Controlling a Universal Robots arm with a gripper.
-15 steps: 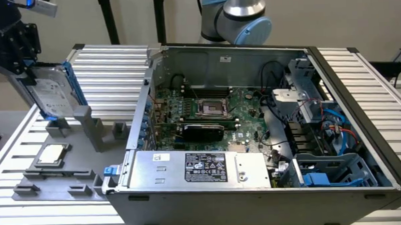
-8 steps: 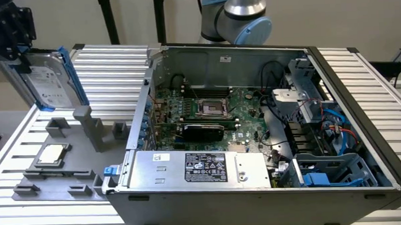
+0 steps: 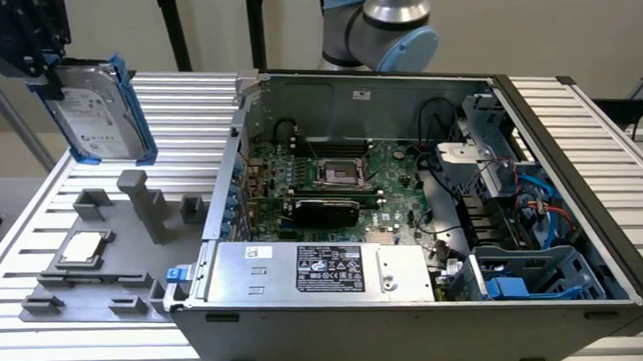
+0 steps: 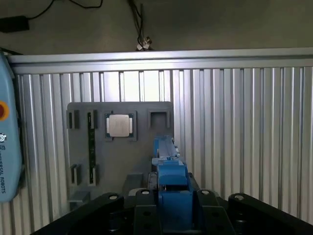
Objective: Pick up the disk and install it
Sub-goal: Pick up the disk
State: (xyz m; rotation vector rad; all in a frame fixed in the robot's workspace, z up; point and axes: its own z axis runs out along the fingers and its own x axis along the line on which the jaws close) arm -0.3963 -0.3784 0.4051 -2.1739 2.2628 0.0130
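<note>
The disk (image 3: 97, 108), a silver-grey drive with a white label in a bright blue bracket, hangs on edge in the air at the exterior view's upper left. My gripper (image 3: 46, 74) is shut on its upper corner. It hangs above the grey holder plate (image 3: 115, 256) and touches nothing below. In the wrist view the bracket's blue edge (image 4: 168, 171) runs out from between the black fingers of the gripper (image 4: 171, 205), with the holder plate (image 4: 122, 161) far beneath.
A small square processor chip (image 3: 81, 247) (image 4: 121, 126) rests on the holder plate. The open computer case (image 3: 562, 172) lies at the exterior view's right, with motherboard (image 3: 333, 180), silver power supply box (image 3: 314, 269) and blue drive bay (image 3: 528, 273). Ribbed aluminium table (image 3: 190, 97) lies underneath.
</note>
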